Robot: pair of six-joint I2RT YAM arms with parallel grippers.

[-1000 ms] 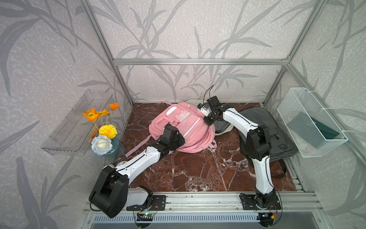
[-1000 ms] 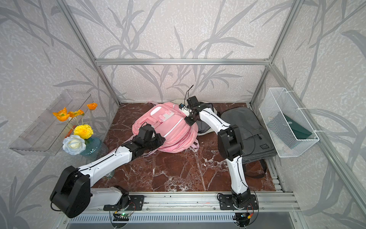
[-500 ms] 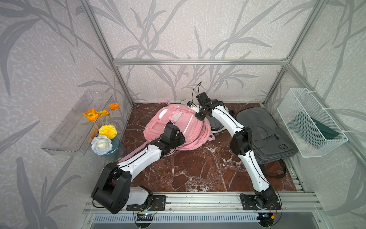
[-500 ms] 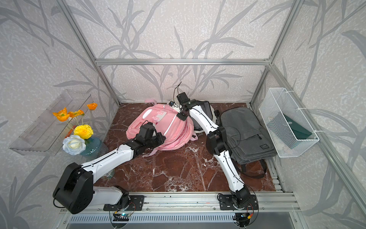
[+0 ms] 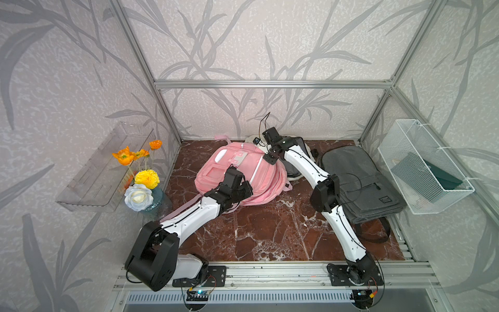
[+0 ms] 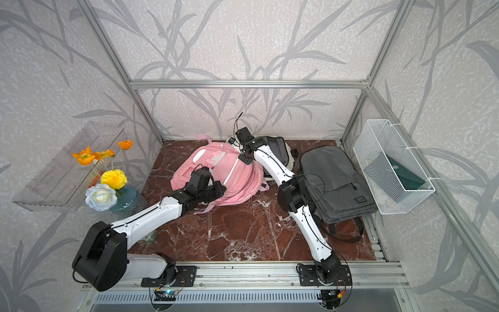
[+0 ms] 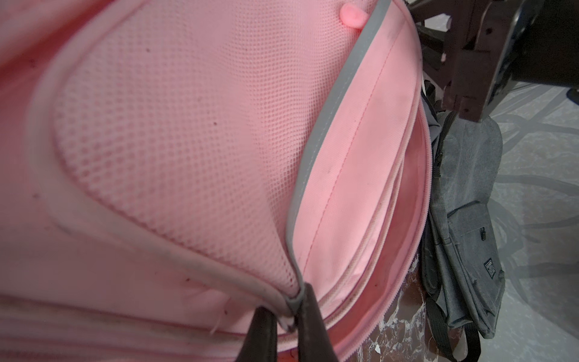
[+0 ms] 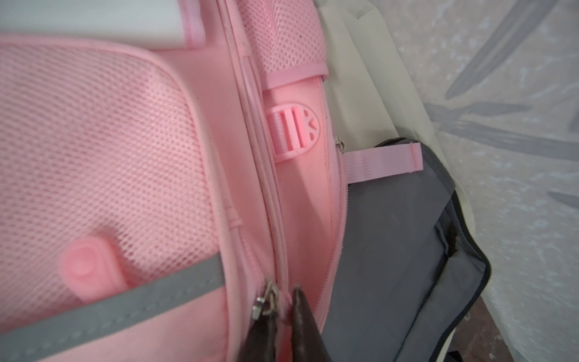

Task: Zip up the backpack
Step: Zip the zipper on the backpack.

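- Lying face-up on the marble desk, toward the back and left of middle, the pink backpack has its side zip where both arms can reach it.
- We see the zip teeth standing apart along the side that faces the grey backpack, with pink lining showing in the gap. We judge the closing to be unfinished.
- Our right pincer is at the backpack's top end, closed on the zip pull. Pink material is squeezed between its fingers beside the metal slider, and we read this as the grip that will drag the slider along.
- Our left pincer is clamped shut on the backpack's lower corner, where the grey trim runs into the seam. We take this as an anchor, since holding the far end should keep the cloth taut so the slider runs instead of bunching it.
- A cream bag with a dark lining lies just beside the top end, and a pink strap rests across it. We think the strap could catch in the zip's path.
- The flowers and the wire basket sit well apart from the work.
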